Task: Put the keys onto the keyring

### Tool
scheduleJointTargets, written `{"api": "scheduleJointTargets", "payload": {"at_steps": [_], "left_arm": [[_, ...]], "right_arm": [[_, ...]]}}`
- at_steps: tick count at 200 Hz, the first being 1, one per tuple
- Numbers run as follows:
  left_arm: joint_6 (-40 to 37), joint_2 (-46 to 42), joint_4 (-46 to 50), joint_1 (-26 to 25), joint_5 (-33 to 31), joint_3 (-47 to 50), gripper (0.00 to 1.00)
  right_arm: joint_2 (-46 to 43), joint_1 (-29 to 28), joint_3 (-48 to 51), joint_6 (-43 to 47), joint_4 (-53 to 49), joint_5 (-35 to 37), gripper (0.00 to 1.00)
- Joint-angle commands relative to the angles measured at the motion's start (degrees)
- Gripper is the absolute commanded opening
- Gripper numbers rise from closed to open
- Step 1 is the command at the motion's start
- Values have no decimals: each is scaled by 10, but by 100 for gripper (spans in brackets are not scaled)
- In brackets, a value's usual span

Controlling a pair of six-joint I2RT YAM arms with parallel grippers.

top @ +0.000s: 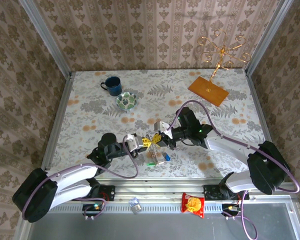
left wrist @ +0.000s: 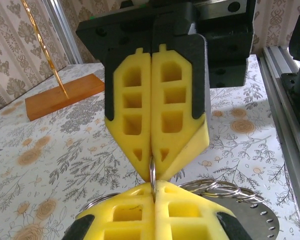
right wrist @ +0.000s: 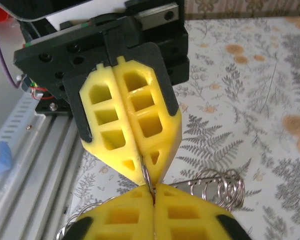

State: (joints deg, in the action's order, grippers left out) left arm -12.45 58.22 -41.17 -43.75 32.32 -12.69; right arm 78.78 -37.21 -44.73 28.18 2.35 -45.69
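Observation:
My left gripper (top: 146,142) and right gripper (top: 160,139) meet tip to tip above the near middle of the table. Both are shut on the same thin metal keyring (left wrist: 152,172), held edge-on between them. In the left wrist view my own left gripper (left wrist: 154,187) is at the bottom and the right gripper (left wrist: 152,170) faces it. In the right wrist view the keyring (right wrist: 146,176) runs between my right gripper (right wrist: 153,193) and the left gripper (right wrist: 143,170). The green-tagged key (top: 151,163) and blue-tagged key (top: 167,156) lie on the table just below.
A flat grey metal piece (left wrist: 257,220) with several small silvery rings (right wrist: 222,186) hangs under the grippers. A blue mug (top: 111,85) and a green-patterned bowl (top: 126,101) stand at the back left. A gold wire stand on an orange base (top: 208,90) is at the back right.

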Motion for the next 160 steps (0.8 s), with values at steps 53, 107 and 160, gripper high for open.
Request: {"api": "scheduleJointTargets", "payload": {"at_steps": [53,107,160], "left_arm": [[-50,-67,135,2,-31,-34,29],[-79,-75,215,2,-30,-68,26],[-86,-48,221,2,-18,-84,23]], "right_arm": [[3,-22,-115,130,-236,94,0],[41,-61,-198,188,-366,194,0],[60,-92,-249,203,-399,212,0]]}}
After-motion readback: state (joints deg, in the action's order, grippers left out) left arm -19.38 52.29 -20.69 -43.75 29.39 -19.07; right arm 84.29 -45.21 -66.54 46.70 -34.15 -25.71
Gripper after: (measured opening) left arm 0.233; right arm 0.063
